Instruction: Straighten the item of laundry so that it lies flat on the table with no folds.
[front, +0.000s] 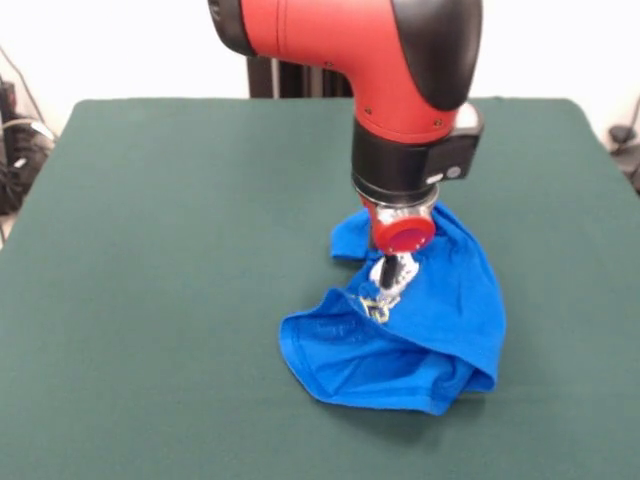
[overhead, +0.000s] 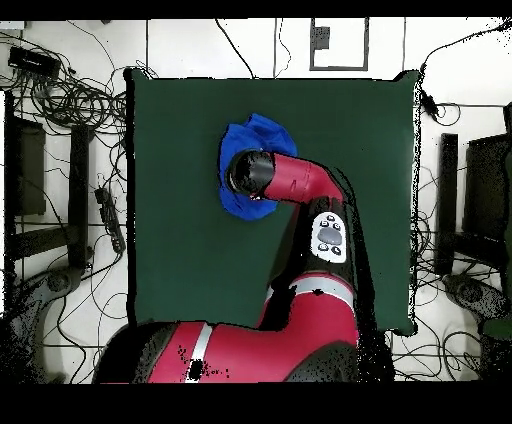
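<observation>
The bright blue T-shirt (front: 420, 340) lies crumpled and folded over itself on the dark green table (front: 150, 250), right of centre in the front view. Its print is partly visible. My gripper (front: 382, 300) points straight down into the middle of the heap, its fingers close together and pinching a fold of cloth that rises up to them. In the overhead view the shirt (overhead: 256, 134) shows as a blue bunch near the table's (overhead: 180, 200) far edge. The arm's wrist covers much of it and hides the gripper.
The red arm (overhead: 300, 185) reaches across the table from its base at the overhead view's bottom. The black pedestal (front: 290, 78) stands behind the table's far edge. Cables and equipment (overhead: 70, 100) lie on the floor on both sides.
</observation>
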